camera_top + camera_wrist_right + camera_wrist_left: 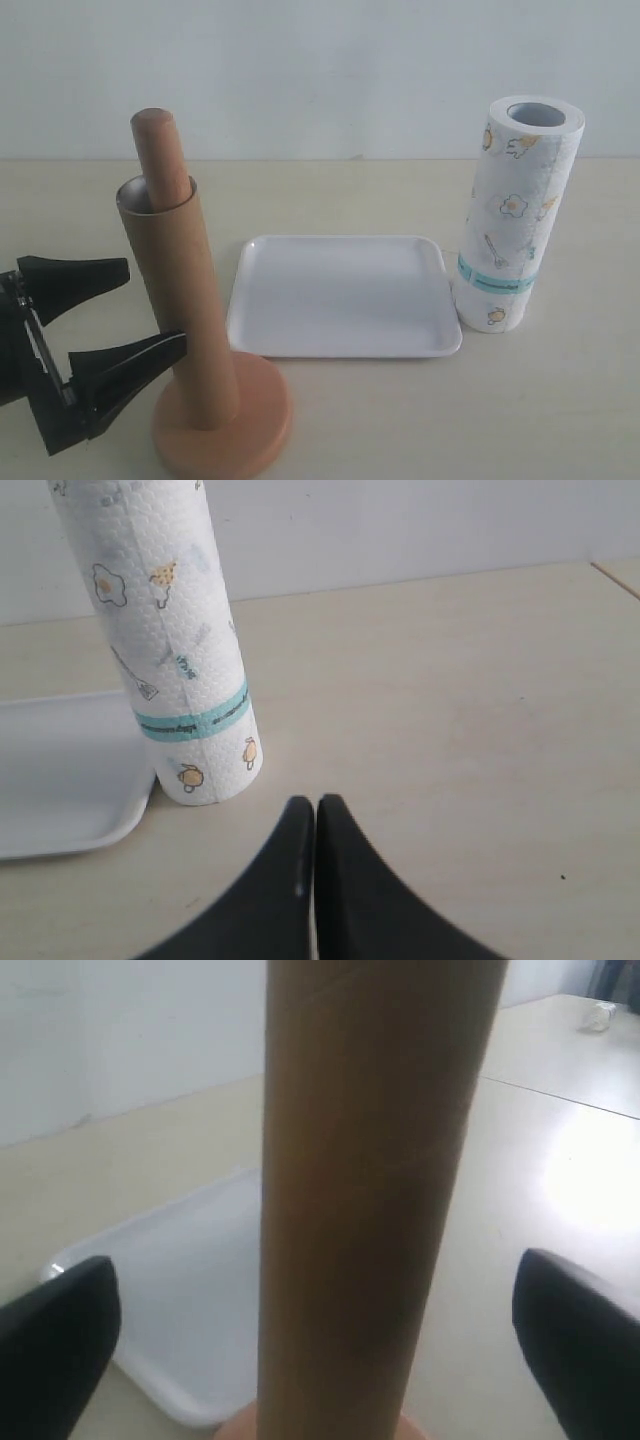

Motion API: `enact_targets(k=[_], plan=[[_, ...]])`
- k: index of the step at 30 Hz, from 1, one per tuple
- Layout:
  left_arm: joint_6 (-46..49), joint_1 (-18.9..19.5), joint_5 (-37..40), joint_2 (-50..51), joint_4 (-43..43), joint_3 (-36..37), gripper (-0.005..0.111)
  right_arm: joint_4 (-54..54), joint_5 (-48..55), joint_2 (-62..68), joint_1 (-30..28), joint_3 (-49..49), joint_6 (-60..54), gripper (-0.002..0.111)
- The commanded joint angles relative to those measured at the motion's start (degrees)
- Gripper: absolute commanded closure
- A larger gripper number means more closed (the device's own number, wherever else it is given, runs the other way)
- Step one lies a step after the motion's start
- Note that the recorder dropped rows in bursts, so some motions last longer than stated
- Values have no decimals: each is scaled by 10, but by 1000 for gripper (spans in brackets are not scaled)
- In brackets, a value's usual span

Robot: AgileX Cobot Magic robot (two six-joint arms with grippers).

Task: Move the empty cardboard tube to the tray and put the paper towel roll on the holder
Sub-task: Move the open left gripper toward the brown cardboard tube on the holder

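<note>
The empty cardboard tube (180, 310) stands upright on the wooden holder (222, 428), slipped over its dowel, whose round top (160, 150) sticks out above the tube. My left gripper (150, 305) is open just left of the tube, its black fingers (75, 275) wide apart and not touching it. In the left wrist view the tube (370, 1180) fills the middle between the two fingers (55, 1345). The white tray (345, 295) lies flat beside the holder. The paper towel roll (515, 215) stands upright at the tray's right edge. My right gripper (316, 805) is shut and empty near the roll (165, 640).
A pale wall runs behind the beige table. The tray's corner (70, 770) touches or nearly touches the roll. A small white object (600, 1015) lies far off on the table surface in the left wrist view.
</note>
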Motion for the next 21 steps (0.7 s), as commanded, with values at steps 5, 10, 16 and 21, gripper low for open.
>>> enact_targets(k=[5, 10, 16, 21], plan=[[3, -3, -6, 20, -3, -10, 7, -2, -3, -2, -2, 0, 1, 108], [3, -3, -6, 40, 0, -22, 8, -2, -3, -2, -2, 0, 1, 108], [3, -3, -6, 55, 24, -41, 8, -2, -3, -2, -2, 0, 1, 108], [3, -3, -6, 85, 42, -56, 8, -2, -3, -2, -2, 0, 1, 108]])
